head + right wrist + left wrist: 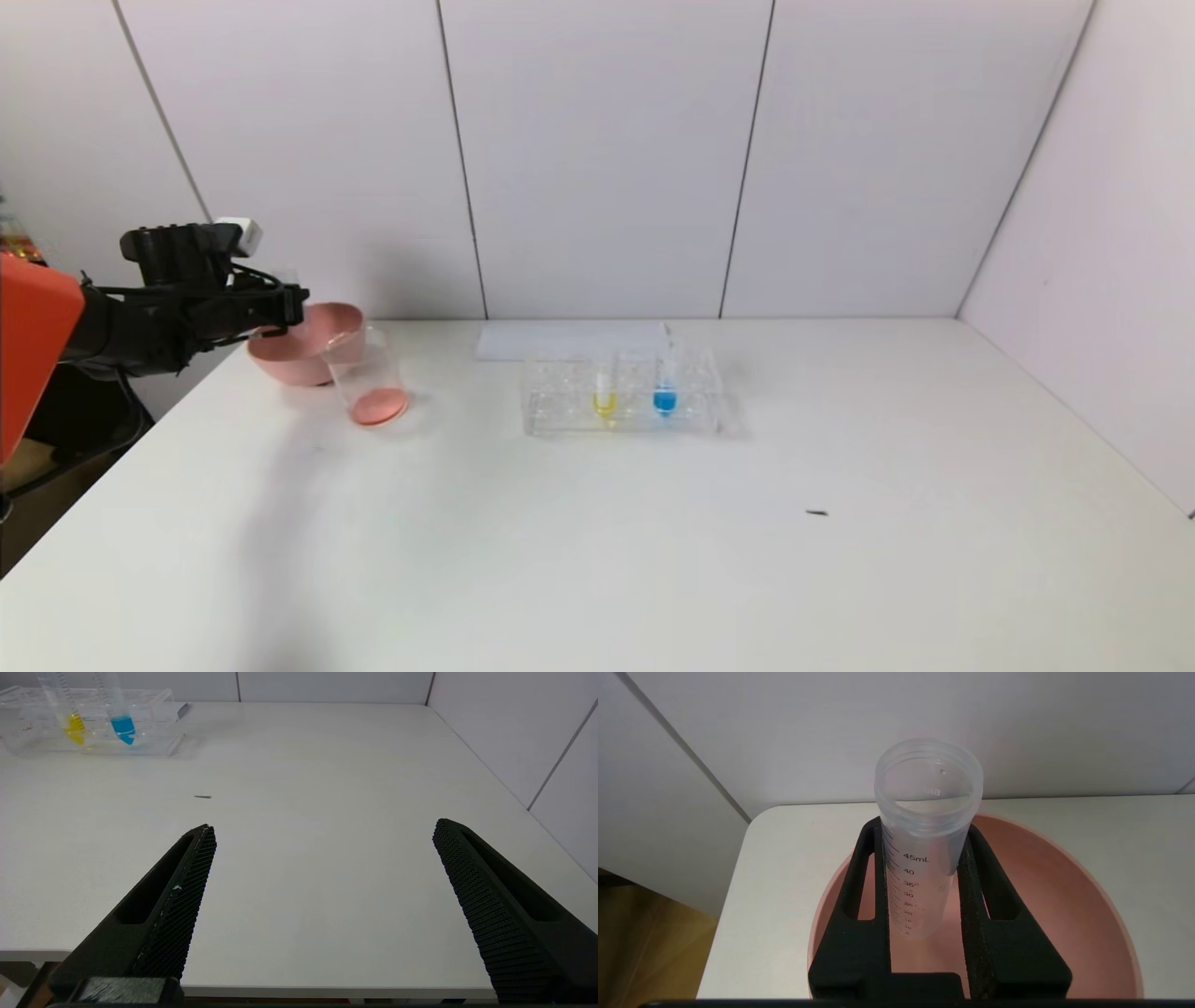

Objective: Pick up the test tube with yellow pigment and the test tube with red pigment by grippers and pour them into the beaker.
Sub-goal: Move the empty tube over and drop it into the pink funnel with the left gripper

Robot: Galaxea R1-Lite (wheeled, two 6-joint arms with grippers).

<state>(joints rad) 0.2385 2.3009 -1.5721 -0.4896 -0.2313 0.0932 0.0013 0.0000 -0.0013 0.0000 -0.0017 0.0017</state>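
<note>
left end effector (924, 844) grips emptied test tube (924, 826) over pink bowl (1064, 896).

The white table (653, 560) carries a pink bowl (303, 359), a beaker (369, 378), a clear tube rack (621, 397), a white sheet (569, 341) and a small dark speck (817, 512).

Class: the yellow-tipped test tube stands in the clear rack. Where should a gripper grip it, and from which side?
Grip the yellow-tipped test tube on its clear upper length above the rack, coming from above or the front. It stands upright, with the blue-tipped tube close alongside.
</note>
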